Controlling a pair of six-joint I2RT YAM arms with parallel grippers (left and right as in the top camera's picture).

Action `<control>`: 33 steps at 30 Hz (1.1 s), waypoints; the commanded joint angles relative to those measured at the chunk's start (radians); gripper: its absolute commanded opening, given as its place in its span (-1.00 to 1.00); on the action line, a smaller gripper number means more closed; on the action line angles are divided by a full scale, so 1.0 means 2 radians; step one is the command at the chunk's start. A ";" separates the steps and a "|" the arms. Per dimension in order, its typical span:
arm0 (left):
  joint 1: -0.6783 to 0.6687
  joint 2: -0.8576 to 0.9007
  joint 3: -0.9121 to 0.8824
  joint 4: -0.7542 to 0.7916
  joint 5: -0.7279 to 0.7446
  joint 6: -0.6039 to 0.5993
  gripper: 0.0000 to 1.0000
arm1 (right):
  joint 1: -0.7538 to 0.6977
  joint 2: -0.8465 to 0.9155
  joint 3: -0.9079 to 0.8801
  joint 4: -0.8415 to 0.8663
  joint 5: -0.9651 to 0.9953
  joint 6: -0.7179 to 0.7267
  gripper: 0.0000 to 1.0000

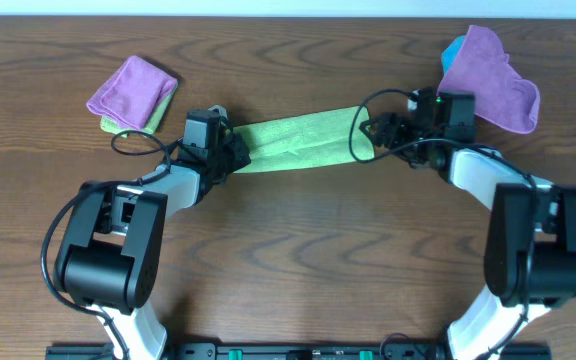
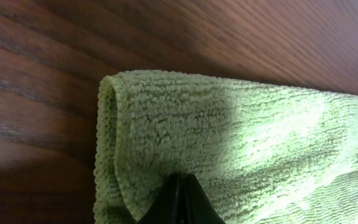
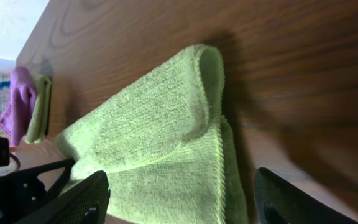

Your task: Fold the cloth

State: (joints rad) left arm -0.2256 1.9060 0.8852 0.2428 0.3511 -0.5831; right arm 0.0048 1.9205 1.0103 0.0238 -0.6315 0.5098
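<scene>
The lime-green cloth point(image 1: 298, 141) lies folded into a long strip on the table between my two grippers. My left gripper point(image 1: 234, 152) is shut on the strip's left end; in the left wrist view its dark fingertips point(image 2: 180, 202) pinch the cloth point(image 2: 241, 143) near its folded corner. My right gripper point(image 1: 368, 134) is open over the strip's right end. In the right wrist view its two fingers point(image 3: 182, 196) stand wide apart on either side of the layered cloth end point(image 3: 160, 130), not closed on it. The white tag is hidden.
A purple cloth point(image 1: 131, 88) lies folded on another green cloth at the back left. A second purple cloth point(image 1: 492, 78) lies over a small blue cloth point(image 1: 452, 50) at the back right, close behind my right wrist. The table is dark wood.
</scene>
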 commanded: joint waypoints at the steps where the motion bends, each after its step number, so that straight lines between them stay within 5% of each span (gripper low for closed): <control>1: -0.002 0.009 0.009 -0.003 -0.009 0.000 -0.88 | 0.013 0.014 -0.002 0.010 0.002 0.015 0.52; 7: -0.002 0.009 0.009 -0.006 -0.009 0.000 -0.88 | 0.022 0.036 -0.002 0.028 0.026 0.031 0.64; 20: -0.002 0.009 0.009 -0.025 0.004 0.000 -0.88 | 0.052 0.099 -0.002 0.085 0.029 0.067 0.46; 25: -0.002 0.009 0.009 -0.026 0.004 0.000 -0.88 | 0.063 0.113 -0.001 0.093 0.041 0.064 0.03; 31: -0.002 0.009 0.009 -0.028 0.004 0.000 -0.88 | 0.060 0.113 -0.001 0.129 0.044 0.052 -0.92; 33: -0.002 0.009 0.009 -0.028 0.005 0.000 -0.88 | 0.057 0.113 0.000 0.141 0.034 0.053 -0.97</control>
State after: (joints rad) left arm -0.2253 1.9060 0.8967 0.2058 0.3595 -0.5831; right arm 0.1192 2.1090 1.0313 0.3050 -0.5873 0.6209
